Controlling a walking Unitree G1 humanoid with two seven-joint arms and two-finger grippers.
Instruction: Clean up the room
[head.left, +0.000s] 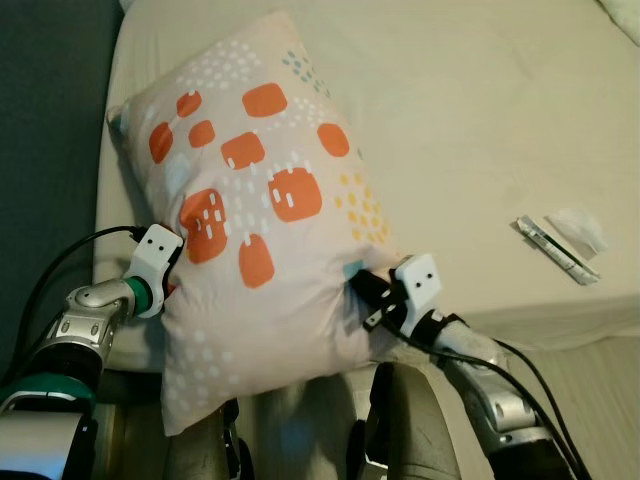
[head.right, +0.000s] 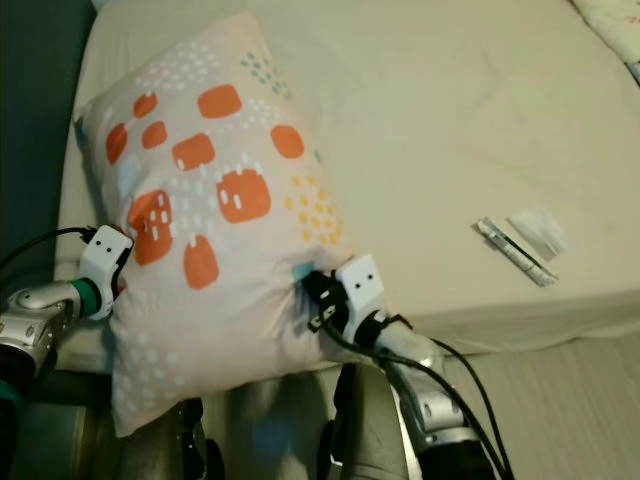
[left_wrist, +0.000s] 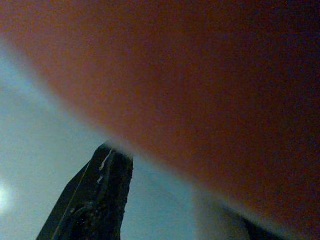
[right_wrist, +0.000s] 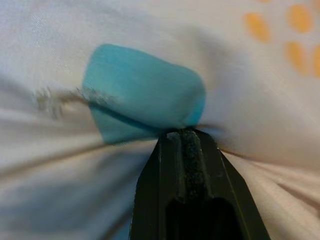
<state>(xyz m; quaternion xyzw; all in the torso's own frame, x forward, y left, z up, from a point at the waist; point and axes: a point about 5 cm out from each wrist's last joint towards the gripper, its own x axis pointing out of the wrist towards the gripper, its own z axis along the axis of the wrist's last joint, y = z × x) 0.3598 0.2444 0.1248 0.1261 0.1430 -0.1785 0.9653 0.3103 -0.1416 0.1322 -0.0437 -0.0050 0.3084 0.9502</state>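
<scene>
While held between both grippers, the pillow is recorded as follows.
Pillow (head.left: 250, 200): carried over the bed's (head.left: 480, 130) near left corner, long axis running away from the robot.
Right gripper (head.left: 368, 292): pressed together, pinching cover fabric at the pillow's right edge.
Left gripper (head.left: 172, 268): against the left edge; jaw state cannot be told.
Appearance: pale cover, orange patches, soft.
Bed's near right edge: small packets (head.left: 568, 240).

Left gripper (head.left: 172, 262) fingers: tips hidden behind the pillow (head.left: 250, 220)'s left edge; open or closed could not be told.
Left wrist view: blurred orange and pale fabric; one dark finger (left_wrist: 92, 200) sharp, cut by the frame edge.
Right gripper (head.left: 362, 288) fingers: tips buried in a fabric fold.
Packet (head.left: 557, 249) on the bed (head.left: 480, 130): print too small to read.
Pale scrap (head.left: 580, 229) beside it: material unclear.
Bed: cut off at top and right.
</scene>
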